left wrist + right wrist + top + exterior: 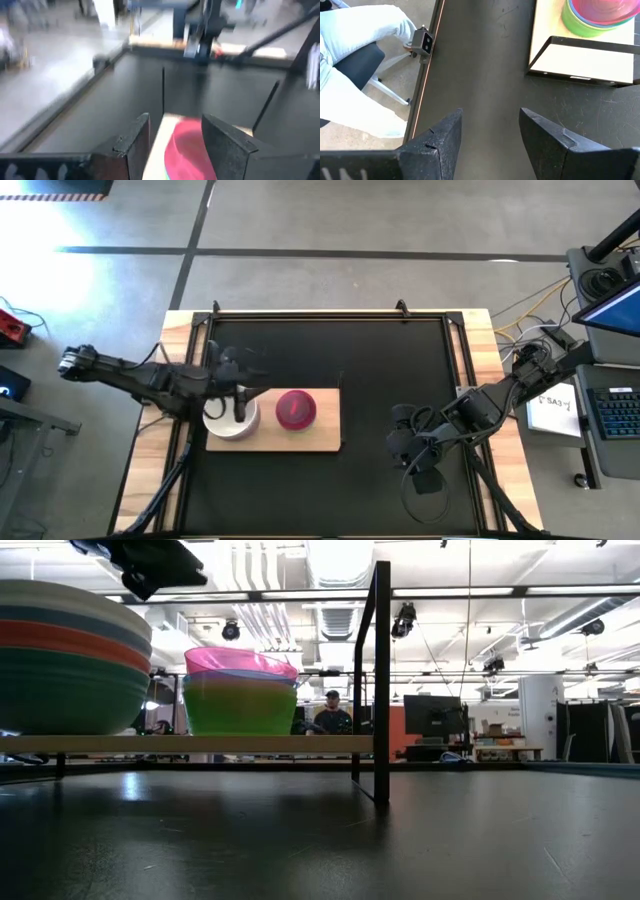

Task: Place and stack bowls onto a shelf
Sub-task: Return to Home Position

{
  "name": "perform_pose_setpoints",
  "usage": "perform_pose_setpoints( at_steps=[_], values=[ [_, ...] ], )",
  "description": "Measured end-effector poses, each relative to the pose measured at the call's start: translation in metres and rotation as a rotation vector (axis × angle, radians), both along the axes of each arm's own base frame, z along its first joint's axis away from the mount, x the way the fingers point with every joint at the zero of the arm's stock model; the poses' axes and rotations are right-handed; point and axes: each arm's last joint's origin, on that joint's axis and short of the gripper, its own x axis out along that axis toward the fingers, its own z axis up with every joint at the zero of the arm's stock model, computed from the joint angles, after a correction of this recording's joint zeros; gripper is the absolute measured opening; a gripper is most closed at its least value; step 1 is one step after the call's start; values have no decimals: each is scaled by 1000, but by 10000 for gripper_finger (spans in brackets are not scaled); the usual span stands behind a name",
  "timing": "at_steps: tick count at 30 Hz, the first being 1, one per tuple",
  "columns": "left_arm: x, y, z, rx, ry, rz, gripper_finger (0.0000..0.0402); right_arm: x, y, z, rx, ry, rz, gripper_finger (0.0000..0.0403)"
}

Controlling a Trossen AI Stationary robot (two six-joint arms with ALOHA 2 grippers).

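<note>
- Raised above the black tabletop [380,360], toward the left arm's side: the shelf [322,436], a pale wooden board, with a thin black frame [381,680] standing upright at its end.
- On the shelf: bowls in two stacks, side by side, close but not touching in the high view.
- Nearer the left arm: the white-topped stack [225,423]. In the low view, white rim uppermost, then a blue-grey band, a red band and a dark green bowl at the base.
- Near the middle of the board: the magenta-topped stack [295,408]. Magenta bowl uppermost, a cyan rim just beneath, a yellow-green bowl below.
- Raised above the white-topped stack, pointing toward the magenta-topped stack: the left gripper [175,120]. Jaws released, nothing between them.
- Low over bare tabletop on the right arm's side, well apart from the shelf and facing it: the right gripper [490,115]. Jaws released, nothing held.
- Beyond the table in the low view: a person [331,712] in the room behind.
- Beside the table edge in the right wrist view: pale clothing [350,55] and part of a chair.
</note>
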Motion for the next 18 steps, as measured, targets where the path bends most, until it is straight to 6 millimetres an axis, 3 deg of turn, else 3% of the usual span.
perform_pose_setpoints(
  at_steps=[7,12,18],
  values=[
    [-22,4,-5,331,-138,-135,162,0,0,0,0,0,0,185],
    [-35,6,-3,203,-220,-115,169,0,0,0,0,0,0,185],
    [-44,8,-11,211,-237,-113,193,0,0,0,0,0,0,185]
  ],
)
